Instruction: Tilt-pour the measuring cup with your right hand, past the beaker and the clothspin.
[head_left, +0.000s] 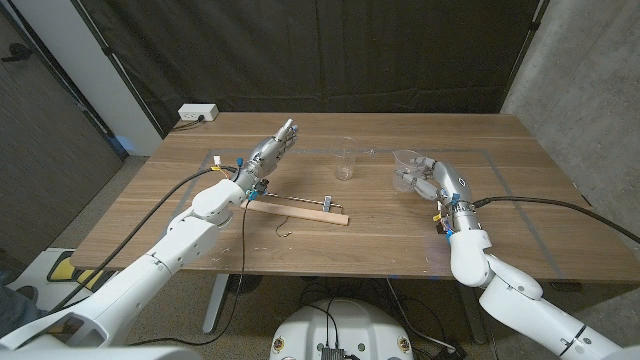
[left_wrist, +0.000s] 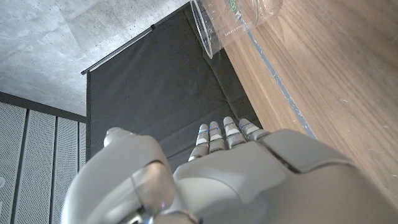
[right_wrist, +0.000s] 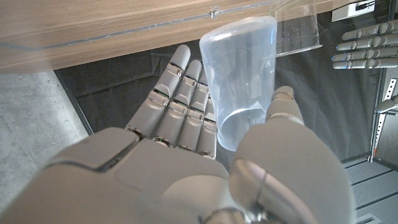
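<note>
Firstly, in the head view the measuring cup (head_left: 407, 166) is seen lifted above the wooden table (head_left: 520, 215), held by the right hand (head_left: 432, 180) on the right side. The beaker (head_left: 346, 159) is placed upright near the middle of the table, apart from the cup, and the clothspin (head_left: 330, 204) is seen on a thin metal rod (head_left: 290, 211) closer to the robot. The left hand (head_left: 268, 153) is raised over the left part of the table, with its fingers stretched out and nothing held in them. Next, in the left wrist view the left hand (left_wrist: 217, 174) is shown from the palm side, fingers straight and together, and the beaker (left_wrist: 233, 18) is visible beyond the fingertips. Finally, in the right wrist view the cup (right_wrist: 242, 81) is gripped between the thumb and the fingers of the right hand (right_wrist: 186, 155); the beaker (right_wrist: 298, 28) and the left hand (right_wrist: 367, 43) are seen further away.
</note>
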